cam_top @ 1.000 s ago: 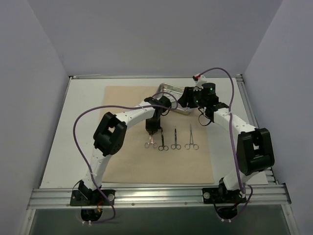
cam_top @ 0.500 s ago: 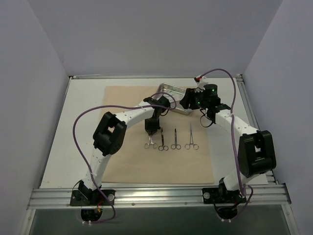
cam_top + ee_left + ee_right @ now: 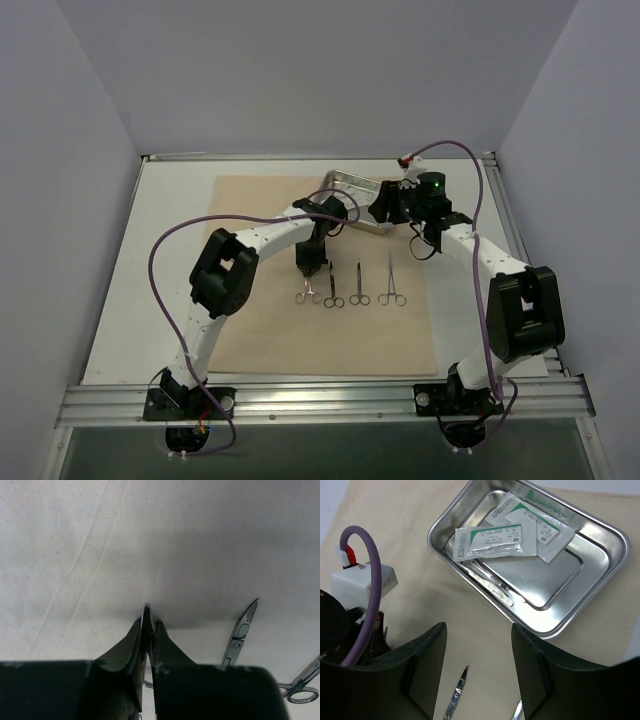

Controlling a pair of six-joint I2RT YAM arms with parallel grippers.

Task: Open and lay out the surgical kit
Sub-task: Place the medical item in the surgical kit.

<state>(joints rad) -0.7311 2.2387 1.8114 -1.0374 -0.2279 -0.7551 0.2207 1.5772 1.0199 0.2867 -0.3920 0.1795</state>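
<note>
Cloth wrap [image 3: 260,320] lies flat, with 4 instruments [image 3: 359,287] rowed on it.
Top: we log the tray [image 3: 345,180] at its far edge. Left wrist: left gripper [image 3: 147,622] pinches the end clamp, likely to align it. Right wrist: right gripper [image 3: 479,635] is spread, facing the tray's 2 packets [image 3: 492,542].

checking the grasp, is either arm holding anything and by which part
The left gripper has its jaws shut on a thin clamp, pinched near its tip end. The right gripper is open and holds nothing.
</note>
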